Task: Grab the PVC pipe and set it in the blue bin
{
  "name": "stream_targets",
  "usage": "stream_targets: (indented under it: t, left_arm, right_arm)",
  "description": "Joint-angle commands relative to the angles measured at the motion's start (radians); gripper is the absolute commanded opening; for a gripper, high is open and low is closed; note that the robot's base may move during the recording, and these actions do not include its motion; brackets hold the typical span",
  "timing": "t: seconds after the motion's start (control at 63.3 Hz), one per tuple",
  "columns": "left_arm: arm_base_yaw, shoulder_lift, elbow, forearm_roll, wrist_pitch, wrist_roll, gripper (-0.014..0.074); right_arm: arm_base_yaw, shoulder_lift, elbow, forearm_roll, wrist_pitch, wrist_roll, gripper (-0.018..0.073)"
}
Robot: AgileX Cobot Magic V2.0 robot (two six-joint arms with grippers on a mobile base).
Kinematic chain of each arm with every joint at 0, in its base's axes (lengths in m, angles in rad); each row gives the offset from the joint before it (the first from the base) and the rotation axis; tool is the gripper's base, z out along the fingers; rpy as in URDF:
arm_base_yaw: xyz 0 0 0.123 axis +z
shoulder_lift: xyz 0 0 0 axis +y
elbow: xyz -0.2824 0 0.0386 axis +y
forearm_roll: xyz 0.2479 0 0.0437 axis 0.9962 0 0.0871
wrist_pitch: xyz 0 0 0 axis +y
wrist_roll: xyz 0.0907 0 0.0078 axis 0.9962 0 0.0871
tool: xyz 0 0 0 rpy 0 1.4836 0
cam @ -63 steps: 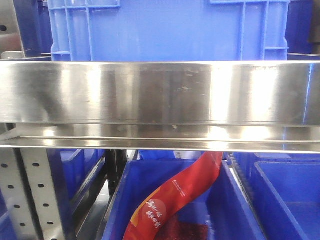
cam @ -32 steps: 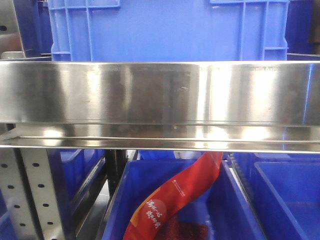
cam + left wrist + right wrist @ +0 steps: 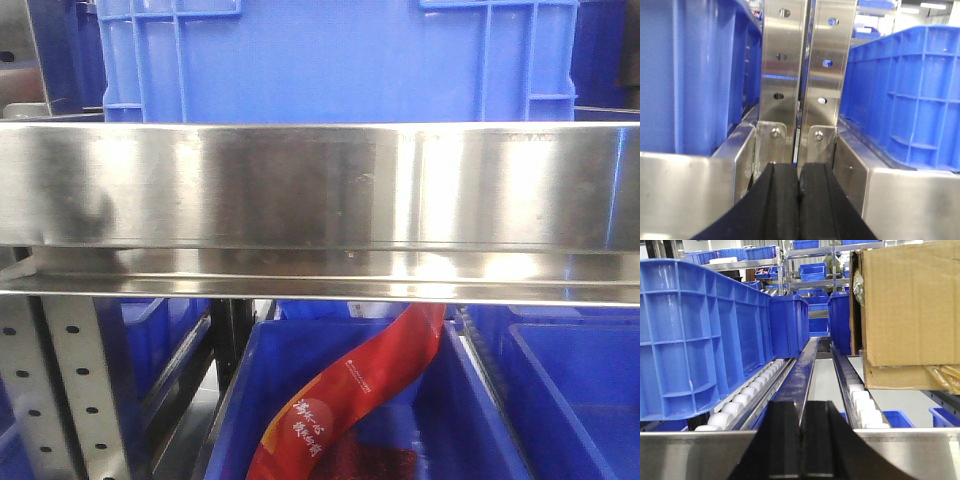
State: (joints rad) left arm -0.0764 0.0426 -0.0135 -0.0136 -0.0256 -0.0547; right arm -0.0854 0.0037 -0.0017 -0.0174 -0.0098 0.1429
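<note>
The PVC pipe is out of view in every frame. In the front view a large blue bin (image 3: 340, 60) stands on the upper shelf, and a lower blue bin (image 3: 235, 400) holds a red packet (image 3: 350, 390). I cannot tell which bin the task means. My left gripper (image 3: 800, 167) is shut, its black pads pressed together with nothing between them. It faces two steel uprights (image 3: 805, 75) between blue crates. My right gripper (image 3: 802, 405) is also shut and empty. It points along a roller lane beside a blue crate (image 3: 700, 335).
A broad steel shelf beam (image 3: 320, 185) crosses the front view. White rollers (image 3: 742, 400) line the lane on both sides of a centre rail. A cardboard box (image 3: 910, 305) sits at the right. A blue crate (image 3: 910, 95) stands right of the uprights.
A dark reflection has appeared on the left of the steel beam. Nothing else has visibly moved.
</note>
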Motion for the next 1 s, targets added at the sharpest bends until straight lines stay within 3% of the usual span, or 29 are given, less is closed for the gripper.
stream_targets:
  t: [0.0, 0.095, 0.98]
  left_arm:
    - [0.001, -0.043, 0.014, 0.006, -0.015, 0.002, -0.0111]
    - [0.001, -0.043, 0.014, 0.006, 0.041, 0.002, -0.0111]
    - [0.001, -0.043, 0.014, 0.006, 0.036, 0.002, -0.0111]
  right_arm:
    - [-0.004, -0.004, 0.002, -0.009, -0.021, -0.004, -0.0169]
    - [-0.004, -0.004, 0.002, -0.009, -0.021, -0.004, -0.0169]
    - [-0.004, -0.004, 0.002, -0.009, -0.021, -0.004, -0.0169]
